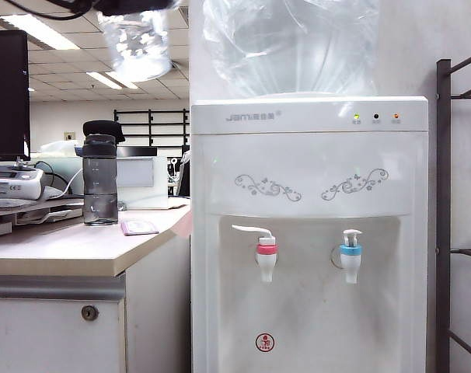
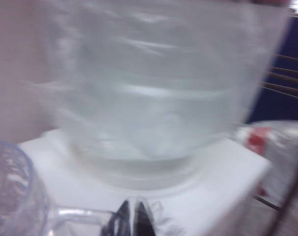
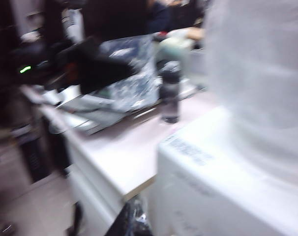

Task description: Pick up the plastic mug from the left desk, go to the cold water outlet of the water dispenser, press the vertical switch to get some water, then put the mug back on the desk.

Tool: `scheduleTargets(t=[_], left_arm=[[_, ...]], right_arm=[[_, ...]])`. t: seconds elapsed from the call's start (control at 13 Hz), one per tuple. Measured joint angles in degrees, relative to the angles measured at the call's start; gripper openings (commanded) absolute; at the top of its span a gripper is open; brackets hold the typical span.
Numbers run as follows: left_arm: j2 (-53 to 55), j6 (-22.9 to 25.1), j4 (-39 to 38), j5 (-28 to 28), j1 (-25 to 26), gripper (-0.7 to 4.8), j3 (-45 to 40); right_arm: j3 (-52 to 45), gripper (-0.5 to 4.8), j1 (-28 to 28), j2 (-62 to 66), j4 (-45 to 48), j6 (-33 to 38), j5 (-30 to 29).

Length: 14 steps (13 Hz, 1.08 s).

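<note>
Exterior view: plastic mug (image 1: 140, 43) hangs at top left of frame, high above the surface (image 1: 72, 249) of the left desk; the arm above it is cut by the frame edge. Grey bottle (image 1: 100, 175) stands near the desk's back edge. Water dispenser (image 1: 309, 233) fills centre-right; cold water outlet (image 1: 350, 256) at lower right, open room below it.

Left wrist view: blurred. Left gripper (image 2: 132, 221) clenched on the mug's handle at bottom edge.

Right wrist view: blurred. Right gripper (image 3: 132, 221) clenched empty, bottom centre.
</note>
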Motion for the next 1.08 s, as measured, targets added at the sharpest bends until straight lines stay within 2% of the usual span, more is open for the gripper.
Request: scheduleTargets(t=[0.08,0.23,0.46,0.54,0.85,1.08], left_arm=[[0.0,0.0,0.0,2.6,0.0,-0.06,0.0],[-0.1,-0.9,0.1,11.2,0.0,-0.06,0.0],[-1.1,-4.5,0.5,19.1,-0.2,-0.06,0.0],[-1.3,-4.5,0.5,19.7,-0.4,-0.06,0.0],[-1.5,-4.7,0.3,20.0,-9.4,-0.06,0.0],[-1.5,-4.7,-0.6,19.8,-13.8,-0.06,0.0]], right_arm=[[0.0,-0.05,0.0,-0.5,0.0,0.0,1.6],[0.0,-0.05,0.0,-2.2,0.2,0.0,6.4],[0.0,-0.05,-0.1,-3.7,0.2,0.0,9.6],[0.0,-0.05,-0.1,-3.7,0.2,0.0,9.7],[0.0,-0.05,-0.1,-4.3,-1.7,0.2,16.1],[0.0,-0.05,-0.1,-6.6,-2.2,0.3,17.5]])
